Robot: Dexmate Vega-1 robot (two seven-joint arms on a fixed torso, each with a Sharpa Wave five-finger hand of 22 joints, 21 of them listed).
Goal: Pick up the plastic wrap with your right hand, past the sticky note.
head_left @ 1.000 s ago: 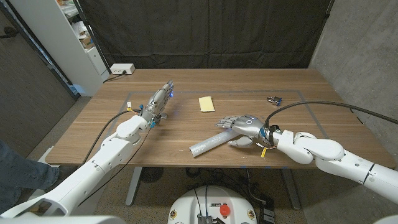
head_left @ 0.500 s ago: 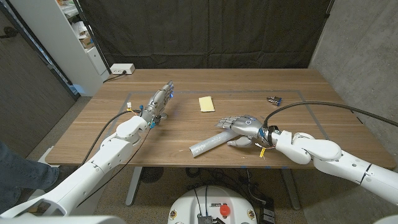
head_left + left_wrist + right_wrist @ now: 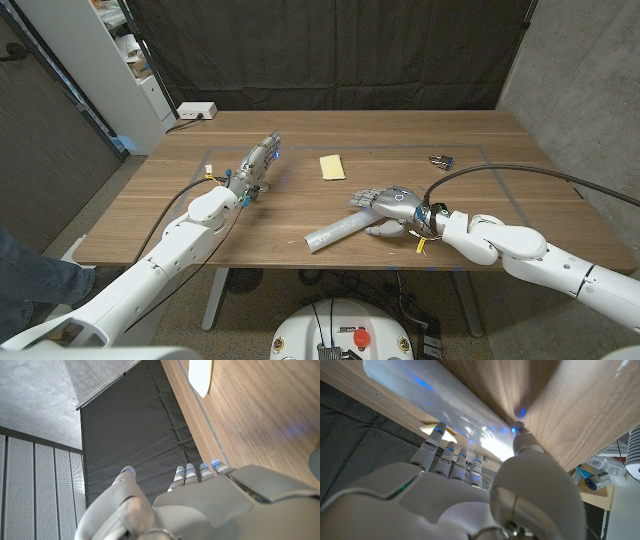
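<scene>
The right robot hand (image 3: 392, 203) sat low over the wooden surface (image 3: 480, 140) near its front edge, fingers spread and reaching toward the robot's left, thumb set apart on the near side. In the right wrist view the right robot hand (image 3: 470, 495) had its fingertips (image 3: 439, 430) on or just over the shiny roll and its thumb on the opposite flank, so the roll lay in the gap between them; whether the fingers were already pressing it could not be told, and nothing was lifted. The task's thing, a long silvery-grey roll of plastic wrap (image 3: 335, 233), lay flat on the surface right under and beside that hand. Its long axis ran diagonally: the near end pointed toward the front edge and the robot's left, the far end ran up beneath the fingers. The hand's fingers crossed that axis at an angle, which I judged suited a wrap-around grasp at the roll's far end. The pale yellow square sticky note (image 3: 332, 166) lay farther back, well apart from the roll. The left robot hand (image 3: 257, 163) stood far off on the robot's left, fingers straight and together, holding nothing, so the right one was plainly the nearer.
</scene>
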